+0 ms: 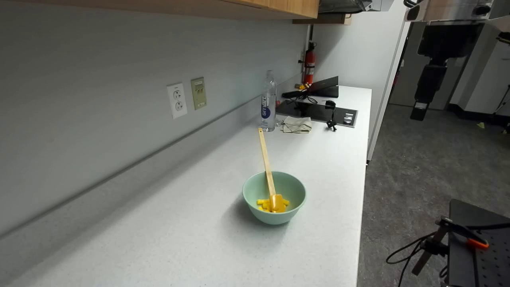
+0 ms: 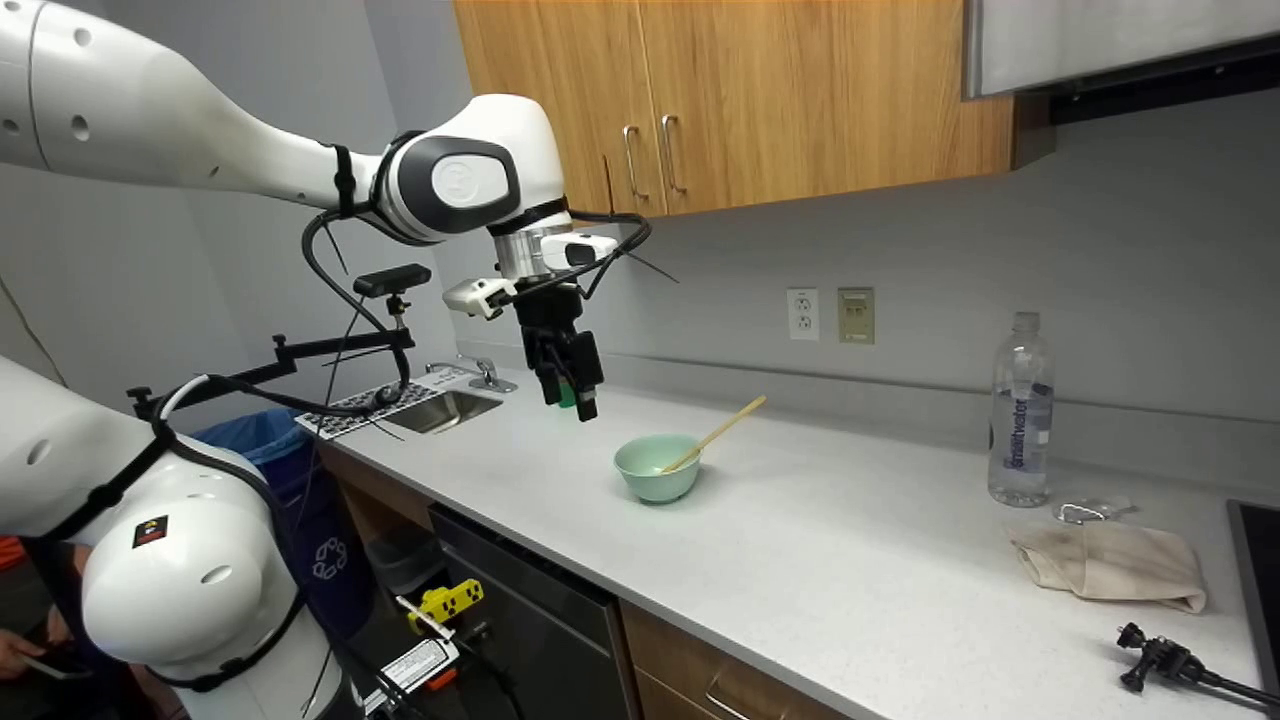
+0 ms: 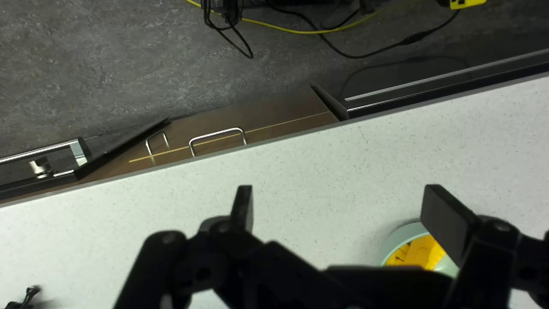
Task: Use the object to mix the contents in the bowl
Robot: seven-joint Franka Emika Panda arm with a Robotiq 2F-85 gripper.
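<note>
- Spatula (image 1: 267,165) was in the bowl (image 1: 275,219), yellow head among the yellow bits (image 1: 262,203), pale handle leaning on rim w/ its end jutting out over the counter (image 1: 199,239).
- Handle looked wooden, so prob. light, stiff, not fragile; head maybe rubbery, i.e. some give. Slip risk seemed low, but a thin stick could've twisted in the grip.
- Best hold: approx. mid-handle, outside the rim, squeezed across its width; the v. end would've meant less control for mixing.
- Claw (image 2: 570,400) had fingers (image 3: 448,223) spread wide, nothing betw. them.
- Rel. to claw: in an exterior view, spatula + bowl sat lower & to picture-right, well apart. Wrist view: head & bits showed by one finger, bowl partly hidden, handle couldn't be made out.
</note>
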